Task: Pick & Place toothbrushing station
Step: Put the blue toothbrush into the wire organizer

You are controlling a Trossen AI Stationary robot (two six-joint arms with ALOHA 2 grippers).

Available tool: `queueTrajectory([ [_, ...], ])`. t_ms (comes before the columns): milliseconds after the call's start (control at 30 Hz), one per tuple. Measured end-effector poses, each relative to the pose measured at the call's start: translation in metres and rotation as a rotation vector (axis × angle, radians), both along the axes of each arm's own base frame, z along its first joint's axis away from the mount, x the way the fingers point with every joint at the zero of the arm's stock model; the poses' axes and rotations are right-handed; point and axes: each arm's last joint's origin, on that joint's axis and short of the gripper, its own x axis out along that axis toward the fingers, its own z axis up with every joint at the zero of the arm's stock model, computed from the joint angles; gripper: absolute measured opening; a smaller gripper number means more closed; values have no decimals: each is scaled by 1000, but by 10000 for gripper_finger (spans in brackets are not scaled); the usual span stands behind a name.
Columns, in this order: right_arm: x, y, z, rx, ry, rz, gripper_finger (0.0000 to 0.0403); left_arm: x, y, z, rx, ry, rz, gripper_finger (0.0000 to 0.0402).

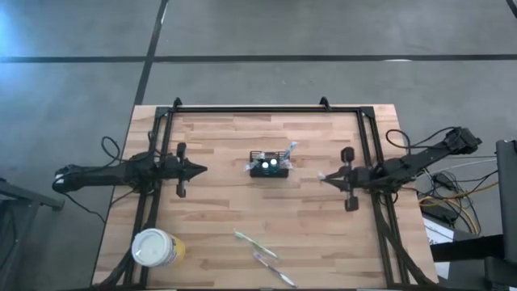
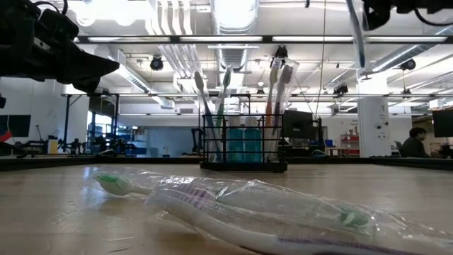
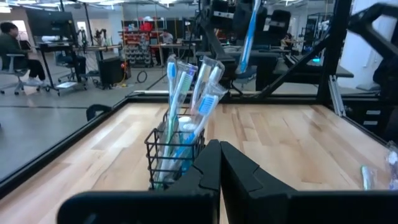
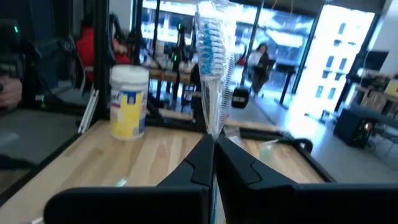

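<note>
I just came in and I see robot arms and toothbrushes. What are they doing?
The right claw is shut on a wrapped toothbrush and holds it up in the air, off to one side of the black toothbrush holder in the middle of the table. That holder already has several brushes standing in it. The left claw is shut and empty, waiting on the other side. Two more wrapped toothbrushes lie near the front edge, beside a white-lidded wipes canister with a yellow label.

Left arm: stretched inward from the table's left side, left gripper fingers pressed together, empty.
Right arm: reached in from the right, right gripper clamped on a wrapped toothbrush.
</note>
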Motion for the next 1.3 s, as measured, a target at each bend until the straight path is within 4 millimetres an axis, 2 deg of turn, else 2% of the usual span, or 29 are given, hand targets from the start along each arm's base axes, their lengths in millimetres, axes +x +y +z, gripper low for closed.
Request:
queueTrajectory([
  [333, -34, -15, -27, 15, -143, 1, 8, 0, 0, 1, -4, -21, -1, 3],
  [800, -49, -22, -64, 46, -198, 1, 8, 0, 0, 5, -41, -56, -1, 3],
  [900, -49, -22, -63, 75, -212, 4, 8, 0, 0, 10, -39, -70, -8, 3],
  [1033, -48, -22, -53, 87, -245, 3, 8, 1, -1, 30, -8, -100, -34, 3],
  [1167, -43, -19, -38, 53, -246, -3, 8, 6, -1, 61, 12, -128, -33, 3],
  [1300, -33, -15, -13, 26, -233, -7, 8, 17, 0, 94, 21, -137, -28, 16],
])
